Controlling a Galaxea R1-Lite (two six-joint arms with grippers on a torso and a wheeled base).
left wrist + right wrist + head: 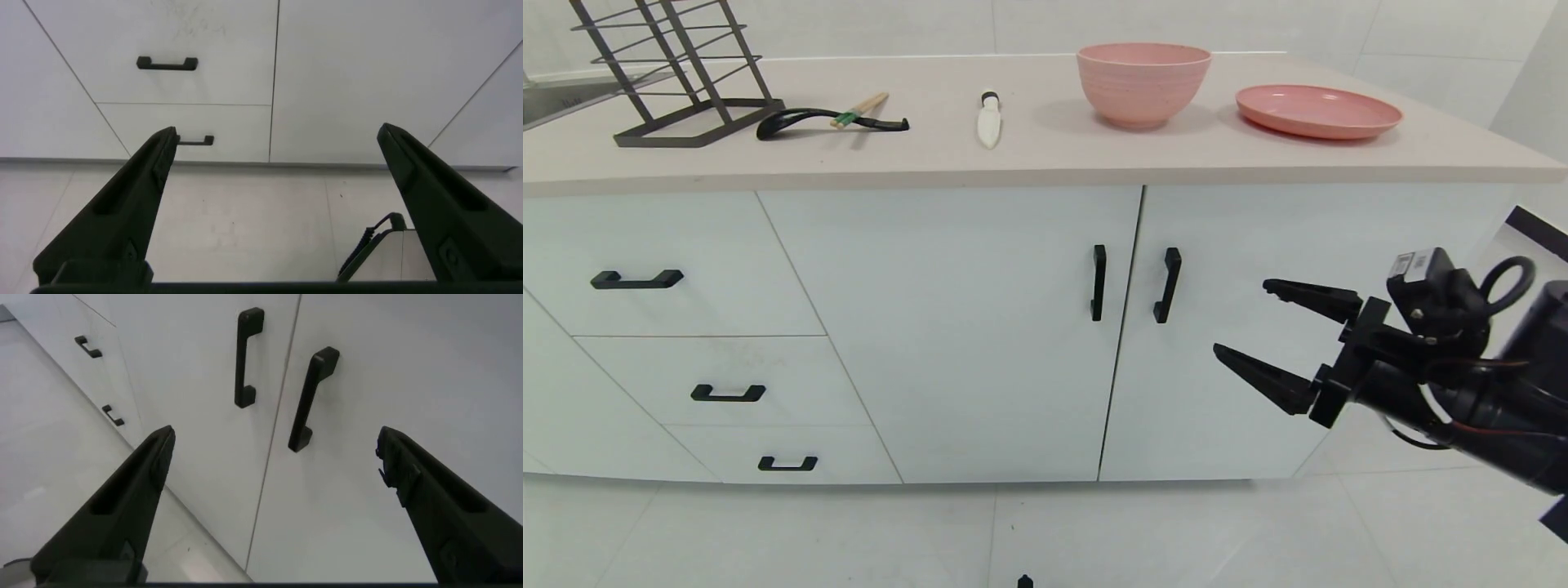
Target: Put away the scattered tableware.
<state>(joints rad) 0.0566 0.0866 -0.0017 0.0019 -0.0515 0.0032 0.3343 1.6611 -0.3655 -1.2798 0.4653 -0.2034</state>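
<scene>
Tableware, five pieces in all, lies on the table (1045, 159), beyond both tools and touched by neither. Nearest, the left tool (275, 131) hangs low over the tiled floor (245, 220) with its fingers spread wide and nothing between them, facing the lower drawers, whose black handles (167, 63) are in line with it. The right tool (1241, 317) is held in front of the right-hand cabinet door (1258, 245), apart from it, fingers likewise spread and holding nothing. In the right wrist view the two upright door handles (278, 384) stand between its fingers (131, 498), farther off. Both doors and the three drawers (670, 269) on the left are closed. On the table top, from the robot's left: a dark wire rack (686, 73) stands upright, and just beside it lies a black ladle (792, 120), bowl end toward the rack. A pair of chopsticks (859, 109) lies across the ladle's handle, touching it. A white utensil (989, 121) with a dark band lies alone near the middle, well apart from the ladle. To its right a pink bowl (1143, 82) stands upright, and a pink plate (1319, 110) lies flat near it, the two apart. A sink (556, 94) shows at the far left corner, behind the rack.
</scene>
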